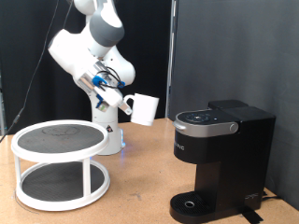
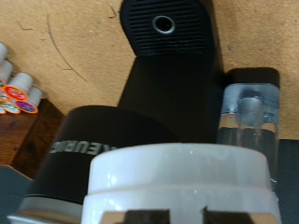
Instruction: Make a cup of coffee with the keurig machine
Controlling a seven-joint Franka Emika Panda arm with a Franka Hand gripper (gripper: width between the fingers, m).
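My gripper (image 1: pixel 121 99) is shut on the handle of the cup (image 1: pixel 144 109), a plain white mug held in the air and tilted only slightly. It hangs above the table, between the white stand and the keurig machine (image 1: pixel 220 159), to the machine's upper left in the exterior view. The machine is black, its lid is down and its round drip base (image 1: pixel 193 203) is bare. In the wrist view the cup's white base (image 2: pixel 182 177) fills the foreground. The keurig machine (image 2: pixel 140 103) lies beyond it with its drip base (image 2: pixel 165 25) and water tank (image 2: pixel 249 110).
A white two-tier round stand (image 1: pixel 60 163) is on the table at the exterior view's left. Several coffee pods (image 2: pixel 17 91) sit on a wooden box (image 2: pixel 28 140) beside the machine. A black curtain hangs behind, and the table edge is near the machine's right.
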